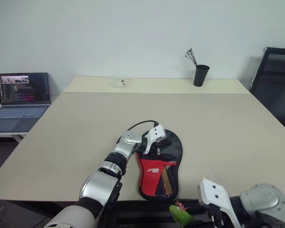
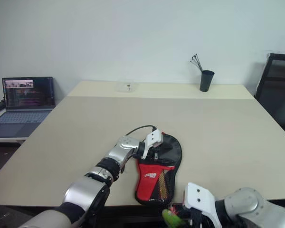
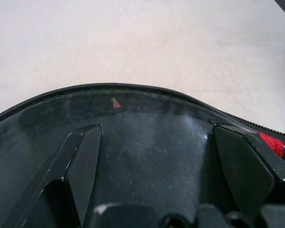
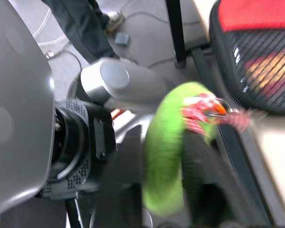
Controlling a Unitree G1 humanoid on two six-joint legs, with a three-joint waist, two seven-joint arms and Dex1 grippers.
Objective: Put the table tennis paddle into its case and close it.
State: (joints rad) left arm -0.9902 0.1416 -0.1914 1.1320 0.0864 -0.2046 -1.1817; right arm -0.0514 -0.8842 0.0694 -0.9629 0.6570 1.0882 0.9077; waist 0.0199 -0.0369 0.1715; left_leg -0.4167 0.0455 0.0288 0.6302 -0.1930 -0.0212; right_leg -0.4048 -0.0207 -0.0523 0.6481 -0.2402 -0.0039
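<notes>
The case, black at its round end with a red mesh-pocket end, lies flat by the table's front edge. The table tennis paddle is hidden. My left gripper rests on the round black end, open, with its fingers spread flat on the fabric near the zip. My right gripper hangs in front of the table's front edge, right of the case's red end. A green loop on a red-and-white cord trails from the case's edge to that gripper.
An open laptop sits on a side desk at the left. A black cup of sticks and a small white object stand at the table's far edge. At the right is a black chair. Table legs and cables lie below.
</notes>
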